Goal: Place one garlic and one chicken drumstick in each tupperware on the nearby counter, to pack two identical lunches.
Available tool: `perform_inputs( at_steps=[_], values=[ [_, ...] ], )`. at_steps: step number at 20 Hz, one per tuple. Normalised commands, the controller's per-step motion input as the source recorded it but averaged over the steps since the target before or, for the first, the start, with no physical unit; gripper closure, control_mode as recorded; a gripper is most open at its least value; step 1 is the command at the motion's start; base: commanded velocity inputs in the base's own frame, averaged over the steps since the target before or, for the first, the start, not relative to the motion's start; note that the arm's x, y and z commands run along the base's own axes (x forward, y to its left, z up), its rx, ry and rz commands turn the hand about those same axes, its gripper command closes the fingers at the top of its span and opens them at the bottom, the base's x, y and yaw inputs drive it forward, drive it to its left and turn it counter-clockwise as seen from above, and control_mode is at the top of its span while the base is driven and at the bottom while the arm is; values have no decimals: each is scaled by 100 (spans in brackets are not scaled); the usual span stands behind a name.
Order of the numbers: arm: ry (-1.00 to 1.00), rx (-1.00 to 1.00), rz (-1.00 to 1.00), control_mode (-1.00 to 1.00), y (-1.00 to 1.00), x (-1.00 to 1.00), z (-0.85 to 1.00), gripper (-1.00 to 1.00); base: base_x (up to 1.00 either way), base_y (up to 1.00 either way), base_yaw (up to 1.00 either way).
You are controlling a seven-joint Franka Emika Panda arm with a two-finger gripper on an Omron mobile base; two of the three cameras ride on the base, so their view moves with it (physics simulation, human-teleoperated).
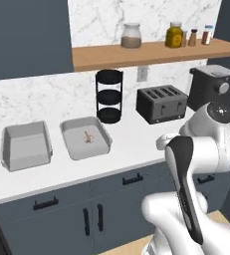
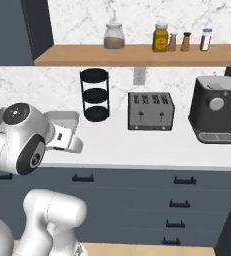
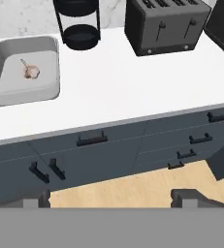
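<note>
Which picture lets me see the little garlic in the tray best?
The hand view: the garlic lies in plain sight in its grey tray, bulb and stem clear. The left base view shows it smaller and blurrier. In the right base view the arm covers that part of the counter.

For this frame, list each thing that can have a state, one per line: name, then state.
gripper: open, holding nothing, off the counter's front edge
right tupperware: upright, one garlic inside, no drumstick
left tupperware: upright, empty
toaster: slots empty
tiered rack: upright, shelves bare
cabinet doors and drawers: shut
coffee machine: nothing under its spout
</note>
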Motion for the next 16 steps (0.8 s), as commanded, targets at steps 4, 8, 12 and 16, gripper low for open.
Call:
perform_inputs(
  at_steps=[4,8,12,16],
  values=[
    [0,0,0,100,0,0,0,-100,-23,-100,-14],
    [0,0,0,100,0,0,0,-100,-39,-100,-11],
    [0,0,0,100,0,0,0,-100,-12,-100,-9],
    [0,0,0,100,0,0,0,-100,0,-100,-3]
  ],
)
